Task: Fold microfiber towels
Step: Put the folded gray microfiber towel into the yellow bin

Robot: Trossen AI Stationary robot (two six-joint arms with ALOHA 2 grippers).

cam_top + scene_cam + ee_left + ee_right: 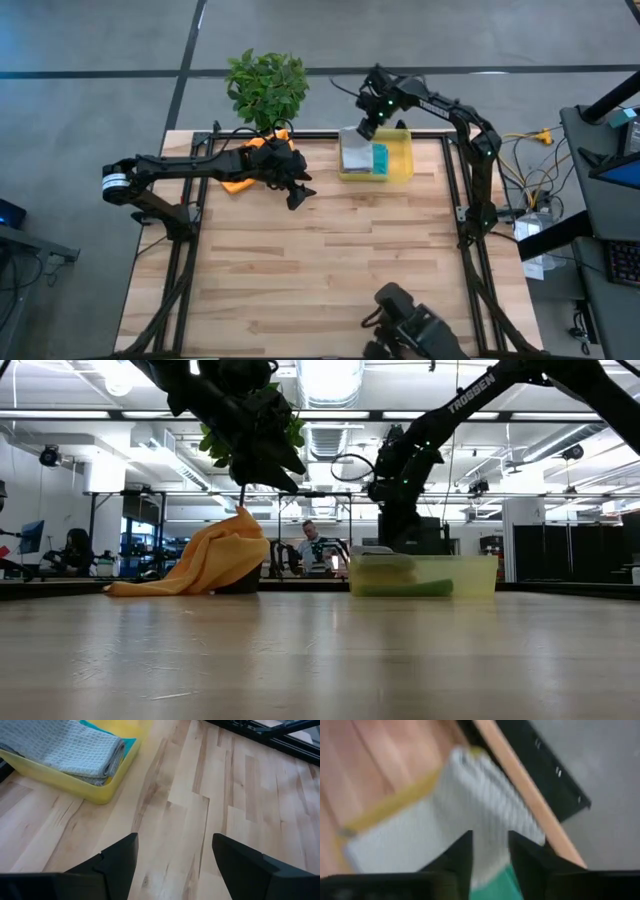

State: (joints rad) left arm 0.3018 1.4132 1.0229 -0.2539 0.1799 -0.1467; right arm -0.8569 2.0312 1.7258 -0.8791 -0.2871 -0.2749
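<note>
Readable text: one item only. "TROSSEN", white capitals, along the dark upper link of the right arm (470, 398), seen in the low view, above the yellow bin (425, 575). Lettering slanted upward with the link's slope. No other words, numbers, labels or signs legible on the bin, nor on the towels in it, nor beside it on the wooden table (330, 260). Room signage behind the bin too small to read.
</note>
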